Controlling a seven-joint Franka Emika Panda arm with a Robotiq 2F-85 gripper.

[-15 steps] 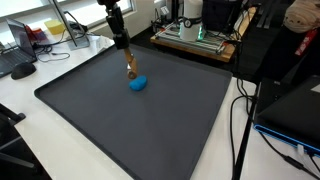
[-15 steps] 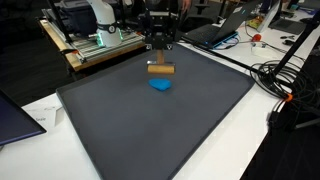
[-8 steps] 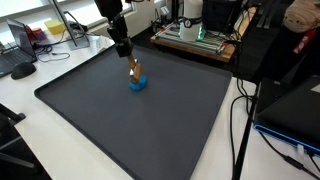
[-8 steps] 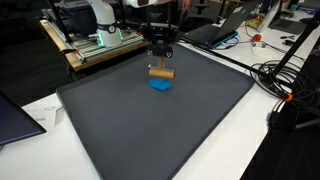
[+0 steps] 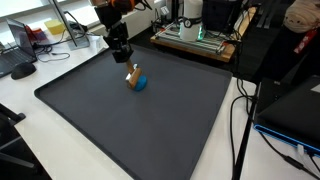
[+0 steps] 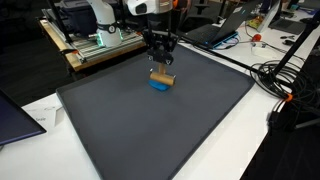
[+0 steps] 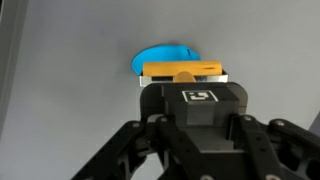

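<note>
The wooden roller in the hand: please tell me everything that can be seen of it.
The wooden roller is a small tan bar; its face looks yellow-orange in the wrist view. The hand is shut on it from above and holds it by its short upright handle. It hangs right over a flat blue piece on the dark mat, towards the mat's far edge. Whether roller and blue piece touch cannot be told.
</note>
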